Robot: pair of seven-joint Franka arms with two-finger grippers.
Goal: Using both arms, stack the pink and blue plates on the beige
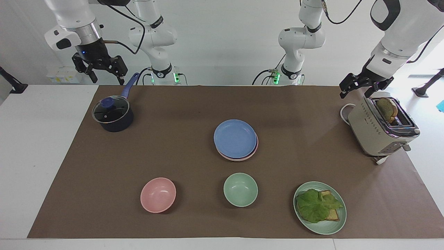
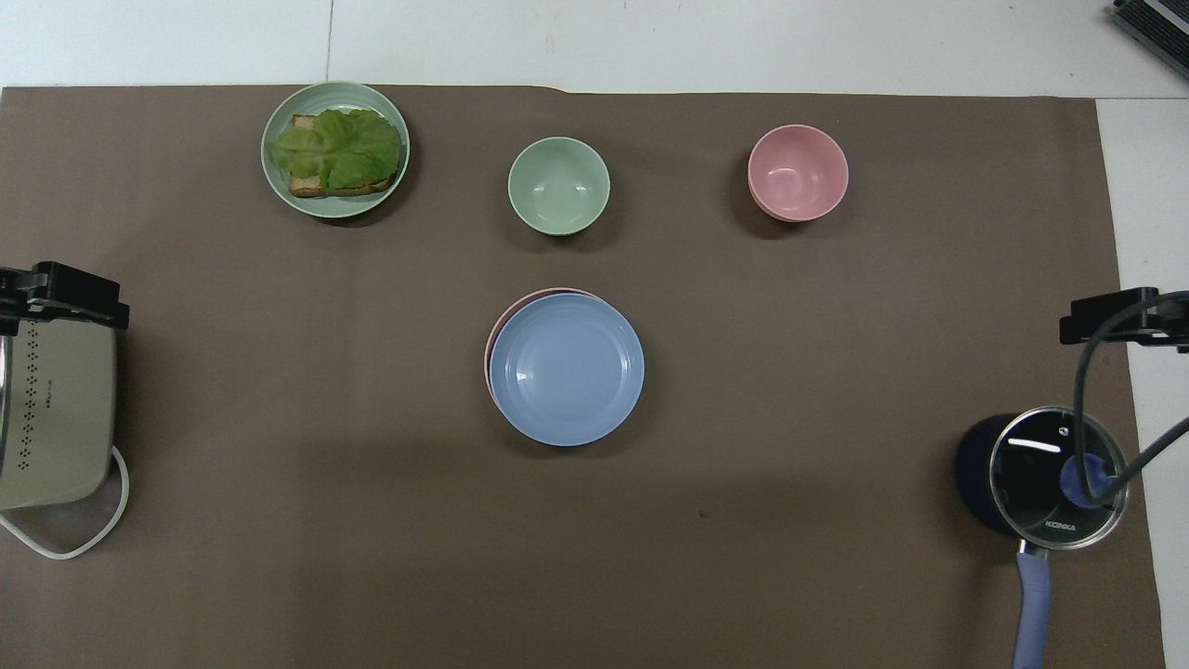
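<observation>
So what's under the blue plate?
Under the blue plate a pink plate's rim shows. A beige plate cannot be made out; the stack covers anything lower.

left pincer (image 1: pixel 359 88) raised, agape | right pincer (image 1: pixel 104 71) raised, agape

The white table (image 1: pixel 38 146) carries a brown mat (image 1: pixel 173 146); the toaster (image 1: pixel 380 130) seems to straddle the mat's edge.

Lidded pot (image 1: pixel 112 114), toaster (image 1: pixel 380 130), pink bowl (image 1: pixel 158 194), green bowl (image 1: pixel 240 189), sandwich plate (image 1: pixel 329 227).
</observation>
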